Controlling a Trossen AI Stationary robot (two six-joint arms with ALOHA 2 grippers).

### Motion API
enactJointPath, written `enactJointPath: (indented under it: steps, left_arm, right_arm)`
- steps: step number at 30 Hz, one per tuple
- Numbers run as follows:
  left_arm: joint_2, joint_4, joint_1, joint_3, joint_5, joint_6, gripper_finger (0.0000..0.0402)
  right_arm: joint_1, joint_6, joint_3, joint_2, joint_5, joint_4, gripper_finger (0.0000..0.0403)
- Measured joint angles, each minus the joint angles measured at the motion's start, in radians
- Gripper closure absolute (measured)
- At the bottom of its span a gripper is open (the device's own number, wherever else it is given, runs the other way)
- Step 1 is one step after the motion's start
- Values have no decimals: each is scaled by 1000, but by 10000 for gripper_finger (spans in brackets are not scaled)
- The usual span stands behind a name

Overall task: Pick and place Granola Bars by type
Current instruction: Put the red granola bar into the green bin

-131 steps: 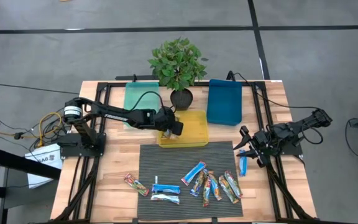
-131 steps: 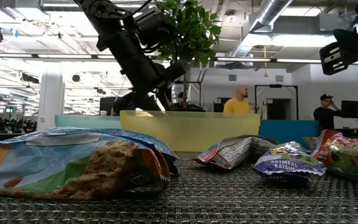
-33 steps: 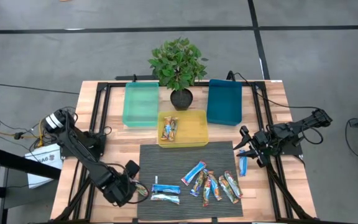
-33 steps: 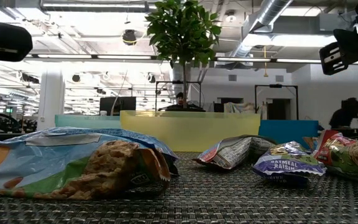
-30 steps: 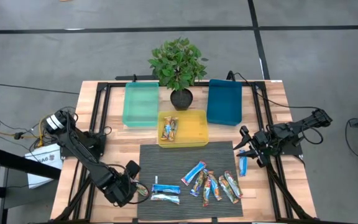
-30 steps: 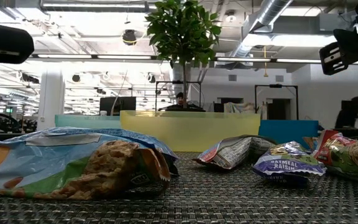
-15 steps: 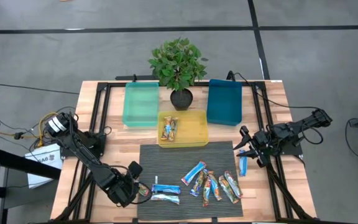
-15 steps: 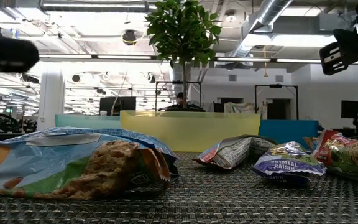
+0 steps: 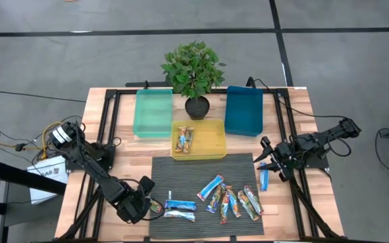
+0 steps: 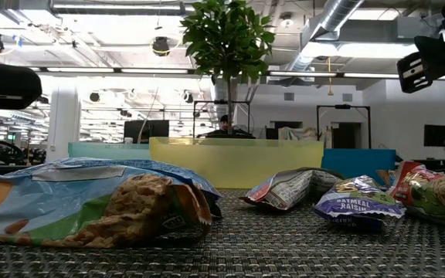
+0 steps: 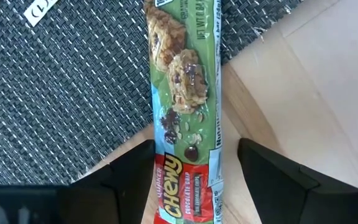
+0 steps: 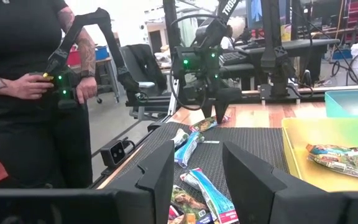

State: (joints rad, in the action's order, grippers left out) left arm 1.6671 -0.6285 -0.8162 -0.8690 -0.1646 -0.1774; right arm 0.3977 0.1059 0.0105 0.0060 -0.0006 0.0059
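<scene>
Left pincer has edged over a green-wrapped, seemingly chocolate-chip bar.

Left gripper over green-orange bar.

A ribbed mat lies on the near middle of the table, with three trays behind it and a potted plant standing between the two outer trays, behind the middle tray, which holds two bars. Most of the Granola Bars cluster on the mat's right half, two more lie toward its left, and one bar lies just off its right edge. The left gripper sits at the mat's near-left corner, its fingers on either side of a bar that lies half on the mat and half on the wood, and the right gripper waits beside the mat's right edge.
</scene>
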Motion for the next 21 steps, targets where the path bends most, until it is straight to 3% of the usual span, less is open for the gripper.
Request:
enactJointPath:
  steps: [4, 16, 21]
  left_arm:
    - [1, -1, 0, 1, 12, -1, 205]
    - [2, 24, 0, 2, 61, -26, 349]
    - [-10, 64, -2, 7, 65, -46, 378]
  right_arm:
    - [0, 0, 0, 0, 0, 0, 273]
    - [0, 0, 0, 0, 0, 1, 273]
    - [0, 0, 0, 0, 0, 1, 273]
